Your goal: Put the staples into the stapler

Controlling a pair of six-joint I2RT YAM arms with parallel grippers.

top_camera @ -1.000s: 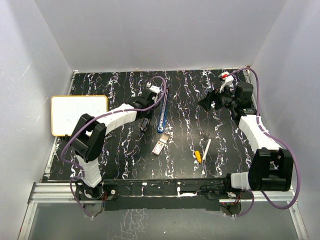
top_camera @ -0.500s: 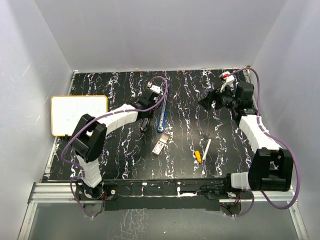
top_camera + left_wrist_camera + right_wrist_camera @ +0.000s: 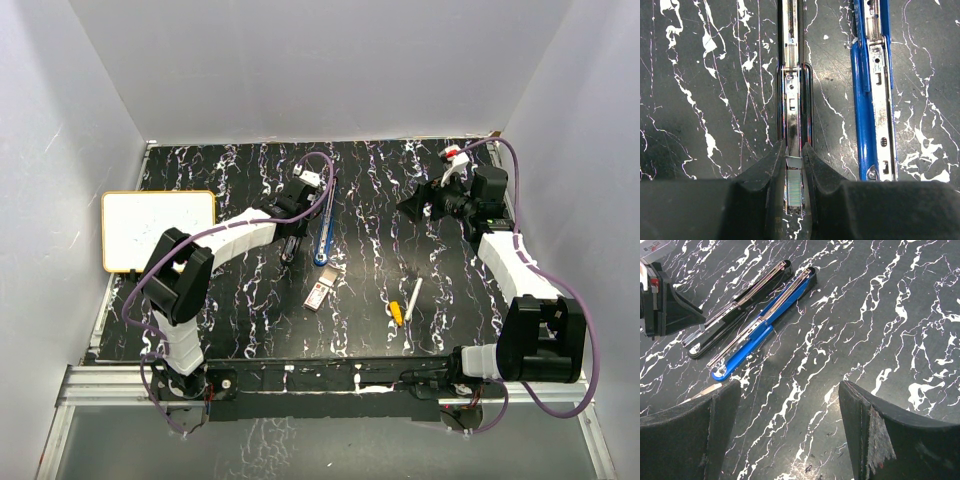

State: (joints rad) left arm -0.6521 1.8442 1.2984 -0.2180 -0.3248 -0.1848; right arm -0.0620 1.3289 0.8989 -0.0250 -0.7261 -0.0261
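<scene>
Shows the staples box (image 3: 319,294) lying just nearside of the blue stapler (image 3: 324,236), 1 staple strip (image 3: 794,189) pinched by the left gripper (image 3: 794,156) over the black stapler (image 3: 793,90) just left of it, and the right gripper (image 3: 790,415) spread wide, well to its right.

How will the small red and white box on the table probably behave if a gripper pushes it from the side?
The staple box looks small and cardboard, so it is probably light. It lies flat on the smooth table, so it should slide, not tip or roll. Its thin walls might dent under a hard squeeze.
</scene>
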